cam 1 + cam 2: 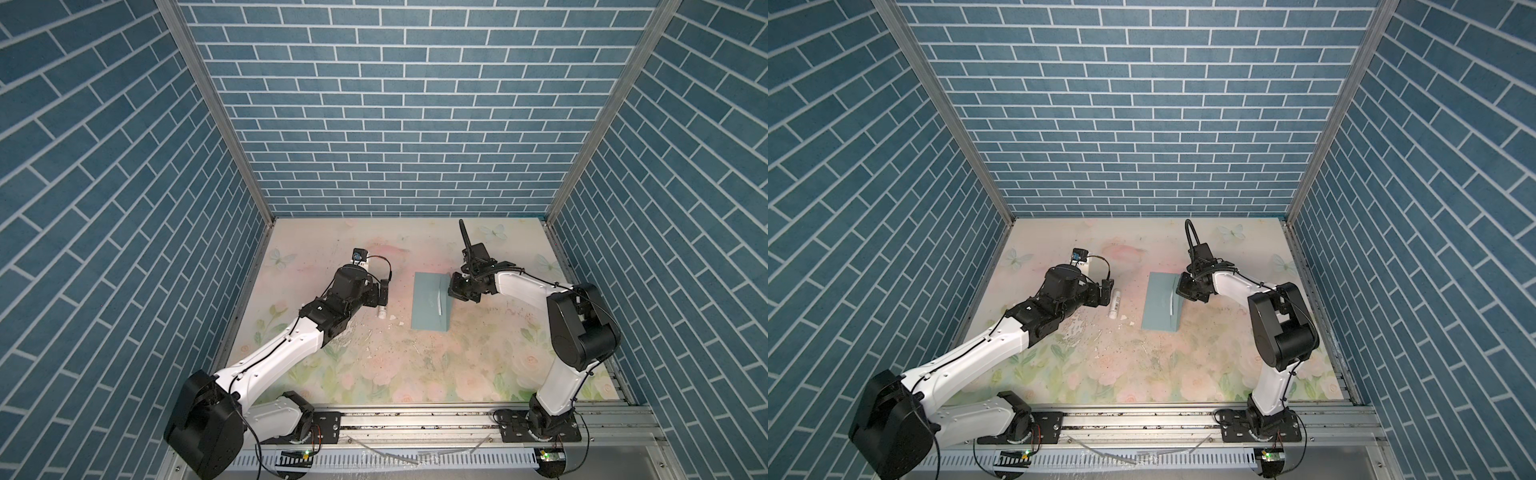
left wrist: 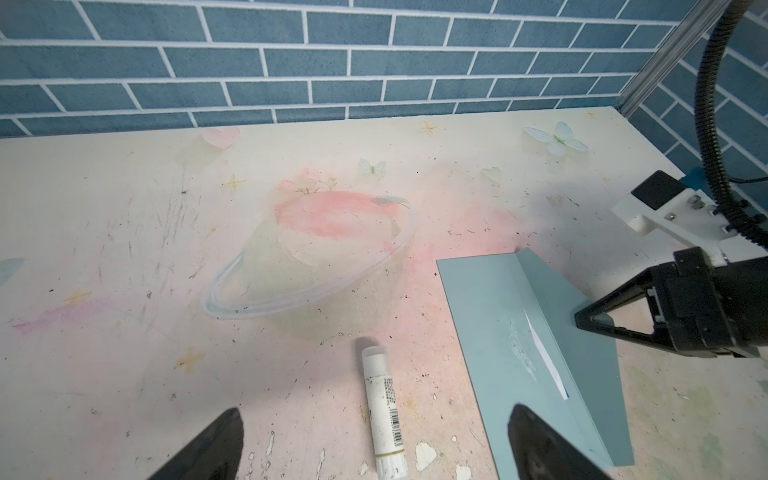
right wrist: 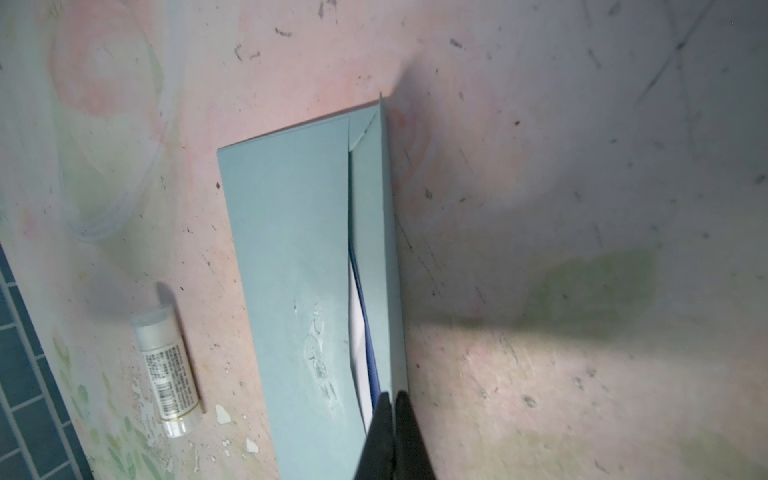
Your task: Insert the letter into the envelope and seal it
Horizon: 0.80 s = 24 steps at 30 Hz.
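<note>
1. The scuffed pastel floral tabletop (image 1: 415, 365) has blue brick-patterned walls (image 1: 415, 124) on three sides.
2. The teal envelope (image 1: 428, 303) lies centre-right with the letter (image 3: 357, 324) inside, its white edge showing.
3. The right claw (image 3: 392, 415) is pinched tight on the raised flap (image 2: 552, 299); the left claw (image 2: 376, 411) gapes wide and empty.

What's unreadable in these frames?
White blue-bordered letter: only a sliver shows in the right wrist view; the long teal paper envelope hides the rest.
Right pincer grip on the flap: cut off by that view's frame edge.
White glue stick label: print too small, every view.
Left pincer: only fingertips in the left wrist view, edge-cropped.
</note>
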Each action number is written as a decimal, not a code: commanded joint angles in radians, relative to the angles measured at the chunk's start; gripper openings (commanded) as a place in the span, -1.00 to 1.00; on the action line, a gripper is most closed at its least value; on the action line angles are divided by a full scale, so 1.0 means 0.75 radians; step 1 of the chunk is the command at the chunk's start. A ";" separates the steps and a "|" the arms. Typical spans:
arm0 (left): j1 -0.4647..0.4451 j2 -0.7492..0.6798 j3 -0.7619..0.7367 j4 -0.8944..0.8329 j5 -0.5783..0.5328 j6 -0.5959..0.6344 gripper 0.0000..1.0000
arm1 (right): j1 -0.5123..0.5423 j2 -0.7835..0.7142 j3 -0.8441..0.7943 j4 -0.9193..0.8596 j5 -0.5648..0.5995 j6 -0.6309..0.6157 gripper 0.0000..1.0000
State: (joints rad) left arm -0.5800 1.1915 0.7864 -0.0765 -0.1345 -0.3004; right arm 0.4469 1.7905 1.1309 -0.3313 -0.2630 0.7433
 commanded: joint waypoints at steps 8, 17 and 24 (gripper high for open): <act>0.008 0.010 -0.023 0.067 0.100 0.010 0.99 | 0.052 -0.350 -0.516 0.762 0.389 0.800 -1.00; 0.008 0.021 -0.018 0.122 0.205 0.081 0.99 | 0.227 -0.441 -0.676 0.819 0.748 1.214 -1.00; 0.006 0.035 0.010 0.183 0.395 0.194 0.99 | 0.241 -0.476 -0.661 0.789 0.642 1.072 0.30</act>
State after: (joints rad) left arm -0.5800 1.2083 0.7799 0.0212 0.0753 -0.2123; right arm 0.6220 1.4624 0.6437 0.2695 0.2161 1.5661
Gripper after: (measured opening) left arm 0.995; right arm 0.606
